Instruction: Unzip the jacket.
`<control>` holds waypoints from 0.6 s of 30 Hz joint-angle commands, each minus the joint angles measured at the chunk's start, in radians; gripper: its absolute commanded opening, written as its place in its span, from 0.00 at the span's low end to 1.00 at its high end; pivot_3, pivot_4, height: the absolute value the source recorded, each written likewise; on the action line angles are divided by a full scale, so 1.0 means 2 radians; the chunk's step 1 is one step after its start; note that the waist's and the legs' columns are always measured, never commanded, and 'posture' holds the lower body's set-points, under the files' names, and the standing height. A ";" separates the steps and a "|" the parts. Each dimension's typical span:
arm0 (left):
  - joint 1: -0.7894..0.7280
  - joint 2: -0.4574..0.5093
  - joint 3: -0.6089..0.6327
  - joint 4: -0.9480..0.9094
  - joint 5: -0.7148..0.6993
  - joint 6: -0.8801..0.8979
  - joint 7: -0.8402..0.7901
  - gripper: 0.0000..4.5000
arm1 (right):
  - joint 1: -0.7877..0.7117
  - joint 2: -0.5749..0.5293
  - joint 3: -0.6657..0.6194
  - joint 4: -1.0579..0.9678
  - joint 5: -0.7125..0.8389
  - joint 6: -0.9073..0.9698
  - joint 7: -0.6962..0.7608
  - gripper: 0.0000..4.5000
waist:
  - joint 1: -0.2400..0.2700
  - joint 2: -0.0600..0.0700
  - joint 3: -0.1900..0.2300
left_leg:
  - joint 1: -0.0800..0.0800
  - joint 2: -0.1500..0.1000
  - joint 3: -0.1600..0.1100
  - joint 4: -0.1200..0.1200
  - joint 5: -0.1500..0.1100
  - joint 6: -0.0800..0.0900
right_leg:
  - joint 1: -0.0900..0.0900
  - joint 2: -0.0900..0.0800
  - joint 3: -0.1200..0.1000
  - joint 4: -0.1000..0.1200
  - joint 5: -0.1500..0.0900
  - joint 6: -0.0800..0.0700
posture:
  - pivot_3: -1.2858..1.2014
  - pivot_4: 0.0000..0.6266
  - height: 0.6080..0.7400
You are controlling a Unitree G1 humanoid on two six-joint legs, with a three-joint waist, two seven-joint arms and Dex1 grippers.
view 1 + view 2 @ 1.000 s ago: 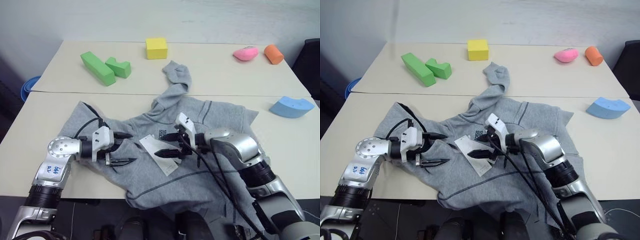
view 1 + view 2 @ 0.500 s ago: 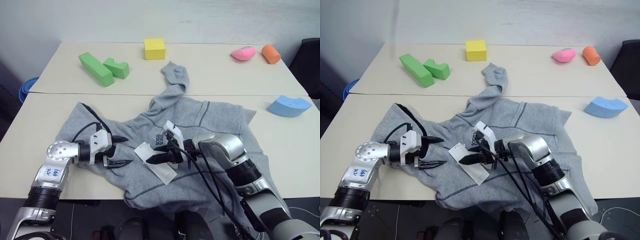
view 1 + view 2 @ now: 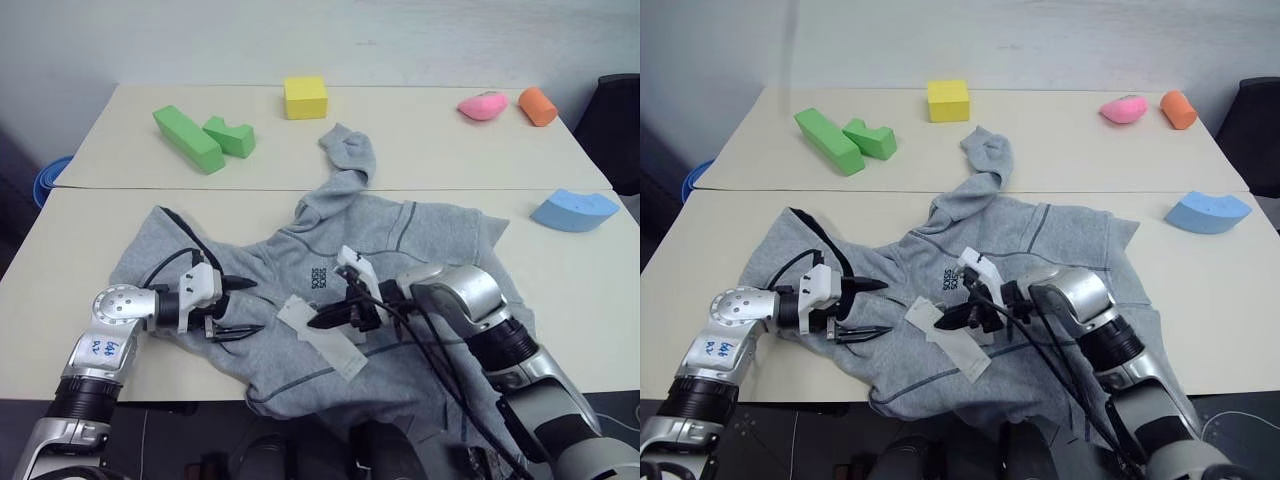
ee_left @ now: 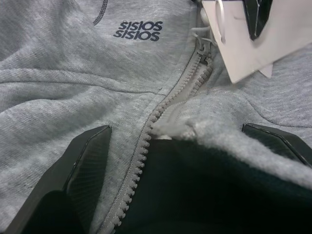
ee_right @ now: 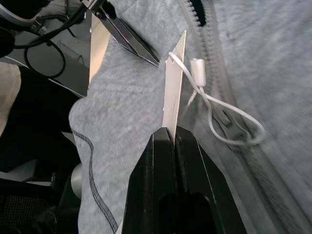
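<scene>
2 jaws over jacket (image 3: 400,250): right gripper (image 3: 322,321) pinching paper tag (image 3: 325,338).

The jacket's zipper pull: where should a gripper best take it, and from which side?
Probably the white cord loop at the slider, approached from above the jacket: it lies loose on the fabric. The right gripper is shut on the paper tag instead.

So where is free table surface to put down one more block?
Bare table lies between the yellow block and the pink block, and left of the green blocks. The near table is crowded: the jacket covers its middle, reaching toward the blue block.
</scene>
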State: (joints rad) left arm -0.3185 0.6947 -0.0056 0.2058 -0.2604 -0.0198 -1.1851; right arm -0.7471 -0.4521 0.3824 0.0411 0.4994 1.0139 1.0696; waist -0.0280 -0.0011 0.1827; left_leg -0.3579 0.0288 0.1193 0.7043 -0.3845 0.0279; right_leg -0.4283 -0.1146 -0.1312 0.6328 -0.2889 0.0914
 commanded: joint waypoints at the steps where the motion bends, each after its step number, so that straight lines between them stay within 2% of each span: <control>1: 0.014 0.002 -0.001 -0.010 0.002 0.006 0.003 1.00 | -0.012 -0.022 -0.020 -0.017 -0.008 -0.026 0.009 0.01 | 0.000 0.000 0.000 | 0.000 0.000 0.000 0.000 0.000 0.000 | 0.000 0.000 0.000 0.000 0.000 0.000 | 0.52 0.24 1.00; 4: 0.019 0.000 -0.002 -0.017 0.002 0.009 0.012 1.00 | -0.012 -0.043 -0.034 -0.017 -0.047 -0.100 -0.009 0.01 | 0.000 0.000 0.000 | 0.000 0.000 0.000 0.000 0.000 0.000 | 0.000 0.000 0.000 0.000 0.000 0.000 | 0.52 0.24 1.00; 7: 0.024 -0.002 -0.002 -0.025 0.002 0.013 0.020 1.00 | -0.002 -0.078 -0.043 -0.028 -0.100 -0.216 -0.009 0.01 | 0.001 0.000 0.000 | 0.000 0.000 0.000 0.000 0.000 0.000 | 0.000 0.000 0.000 0.000 0.000 0.000 | 0.52 0.24 1.00; 11: 0.032 -0.005 -0.003 -0.030 0.004 0.014 0.029 1.00 | 0.012 -0.117 -0.057 -0.033 -0.157 -0.297 -0.037 0.01 | 0.001 0.000 0.000 | 0.000 0.000 0.000 0.000 0.000 0.000 | 0.000 0.000 0.000 0.000 0.000 0.000 | 0.52 0.24 1.00; 15: 0.037 -0.012 -0.005 -0.031 0.008 0.018 0.045 1.00 | 0.054 -0.152 -0.088 -0.039 -0.230 -0.395 -0.107 0.01 | 0.002 0.000 0.000 | 0.000 0.000 0.000 0.000 0.000 0.000 | 0.000 0.000 0.000 -0.001 0.000 0.000 | 0.52 0.24 1.00; 18: 0.040 -0.013 -0.007 -0.034 0.009 0.022 0.051 1.00 | 0.083 -0.160 -0.110 -0.042 -0.252 -0.424 -0.140 0.01 | 0.002 0.000 0.000 | 0.000 0.000 0.000 0.000 0.000 0.000 | 0.001 -0.001 0.000 -0.001 0.000 0.000 | 0.52 0.24 1.00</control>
State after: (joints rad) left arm -0.2627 0.6747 -0.0004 0.1352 -0.2636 0.0110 -1.0919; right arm -0.5925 -0.7426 0.2222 -0.0123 0.0236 0.2088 0.8313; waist -0.0233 -0.0011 0.1827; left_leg -0.3576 0.0283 0.1198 0.7041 -0.3843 0.0282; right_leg -0.4272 -0.1158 -0.1309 0.6313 -0.2885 0.0921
